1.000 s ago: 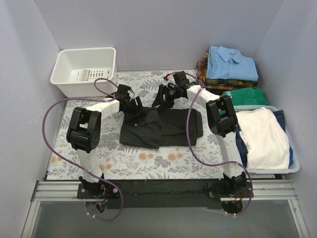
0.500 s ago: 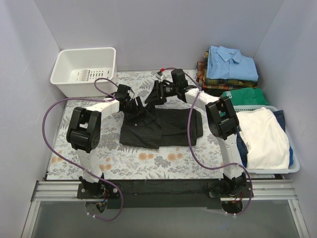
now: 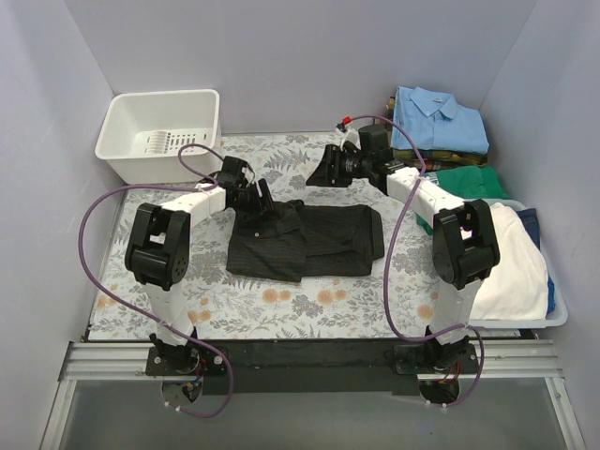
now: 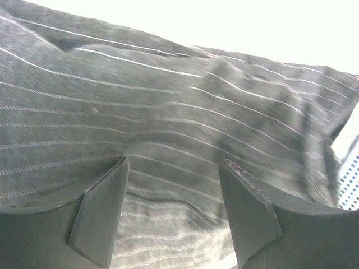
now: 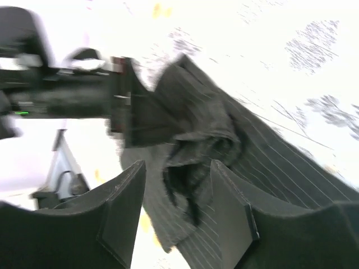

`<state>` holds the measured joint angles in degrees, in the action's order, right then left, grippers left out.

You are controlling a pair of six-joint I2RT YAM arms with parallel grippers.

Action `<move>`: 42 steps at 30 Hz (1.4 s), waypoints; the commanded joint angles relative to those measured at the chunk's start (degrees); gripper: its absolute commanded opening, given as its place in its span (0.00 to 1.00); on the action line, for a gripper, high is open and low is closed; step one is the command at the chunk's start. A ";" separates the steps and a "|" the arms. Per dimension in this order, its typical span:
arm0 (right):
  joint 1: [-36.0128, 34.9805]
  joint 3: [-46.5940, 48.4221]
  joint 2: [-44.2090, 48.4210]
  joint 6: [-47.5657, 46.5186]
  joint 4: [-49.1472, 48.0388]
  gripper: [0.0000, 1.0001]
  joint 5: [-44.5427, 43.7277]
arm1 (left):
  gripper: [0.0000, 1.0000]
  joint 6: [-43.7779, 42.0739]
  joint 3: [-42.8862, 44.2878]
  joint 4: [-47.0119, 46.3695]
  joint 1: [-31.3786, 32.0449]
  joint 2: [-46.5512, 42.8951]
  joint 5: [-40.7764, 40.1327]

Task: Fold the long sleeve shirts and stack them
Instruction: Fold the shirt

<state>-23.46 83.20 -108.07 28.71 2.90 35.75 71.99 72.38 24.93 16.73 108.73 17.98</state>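
Observation:
The black-charcoal pinstriped shirt (image 3: pixel 305 239) lies folded in the middle of the floral table cover. My left gripper (image 3: pixel 258 199) is low over its upper left part, by the collar. In the left wrist view (image 4: pixel 173 168) its jaws are apart, with pinstriped cloth (image 4: pixel 168 95) filling the view between and beyond them. My right gripper (image 3: pixel 323 169) is open and empty, off the shirt behind its far edge. In the right wrist view (image 5: pixel 178 168) it looks onto the rumpled collar (image 5: pixel 202 140). A light blue shirt (image 3: pixel 439 120) tops a plaid one (image 3: pixel 386 133) at the back right.
A white bin (image 3: pixel 159 131) stands at the back left. A green garment (image 3: pixel 464 180) lies in front of the stack at the right. A pale basket (image 3: pixel 553 314) at the right holds white cloth (image 3: pixel 502 258) and blue cloth. Grey walls close the sides and back.
My right arm has swung back and to the right, off the shirt, with its gripper open. The shirt's right half now lies flat and uncovered. The left gripper has hardly moved.

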 commanded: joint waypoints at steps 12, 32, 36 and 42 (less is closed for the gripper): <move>-7.20 7.58 2.69 -15.95 22.58 0.49 -10.61 | 0.68 2.89 -4.18 2.05 2.00 -17.66 -7.69; -13.28 12.60 -10.31 -12.71 27.77 0.22 -12.72 | 0.69 0.35 -15.16 5.75 -7.33 -17.94 -7.69; -12.75 13.30 -13.91 -12.45 28.48 0.20 -13.25 | 0.69 0.70 -17.71 4.52 -7.85 -18.29 -9.45; -10.99 16.73 -19.53 -10.70 31.81 0.17 -14.39 | 0.71 0.97 -17.80 3.11 -9.08 -19.78 -11.74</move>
<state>-35.83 96.51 -125.08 16.40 31.70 22.85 73.30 54.70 29.82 8.69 92.99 8.58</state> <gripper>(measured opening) 0.180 0.698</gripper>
